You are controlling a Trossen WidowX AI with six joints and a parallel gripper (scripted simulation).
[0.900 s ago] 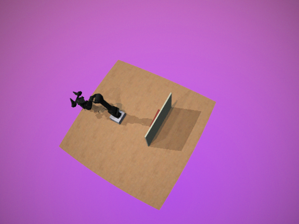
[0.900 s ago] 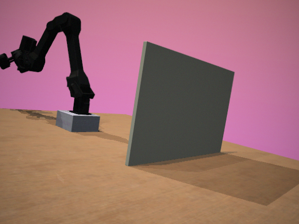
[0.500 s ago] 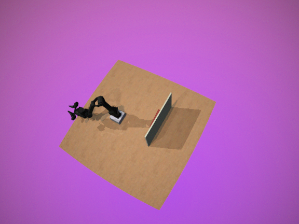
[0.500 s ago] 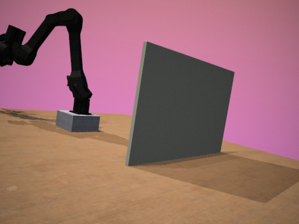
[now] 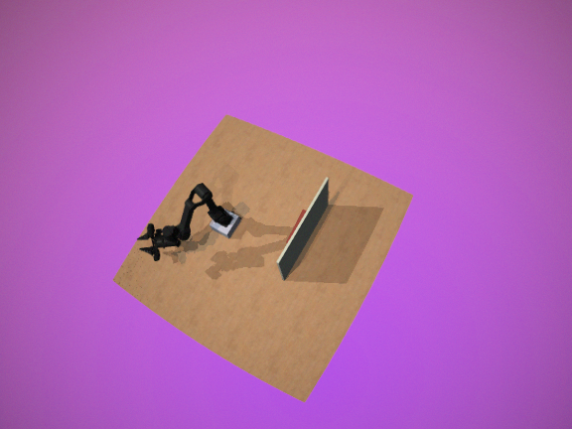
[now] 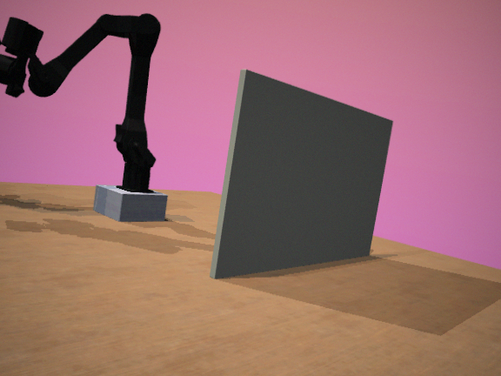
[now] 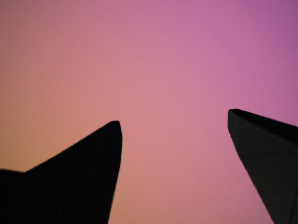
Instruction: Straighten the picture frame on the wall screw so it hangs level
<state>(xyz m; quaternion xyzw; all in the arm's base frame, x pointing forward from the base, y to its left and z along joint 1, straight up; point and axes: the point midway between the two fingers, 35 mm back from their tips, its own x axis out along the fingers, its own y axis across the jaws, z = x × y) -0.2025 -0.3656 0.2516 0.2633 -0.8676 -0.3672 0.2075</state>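
The picture frame [image 5: 297, 225] shows in the top view only as a thin red strip on the arm's side of the wall panel. Its front, its tilt and the screw cannot be made out. The exterior camera sees only the panel's back, so the frame is hidden there. My gripper [image 5: 139, 243] [image 7: 175, 116] is open and empty, at the far left in the top view, pointing away from the frame, on the other side of the arm's base. The fingertips are outside the exterior view.
The grey wall panel [image 5: 307, 229] [image 6: 304, 174] stands upright on the wooden table top [image 5: 298, 338] [image 6: 130, 313]. The arm rises from a pale block [image 5: 225, 228] [image 6: 143, 208] left of the panel. The gripper is near the table's left edge in the top view.
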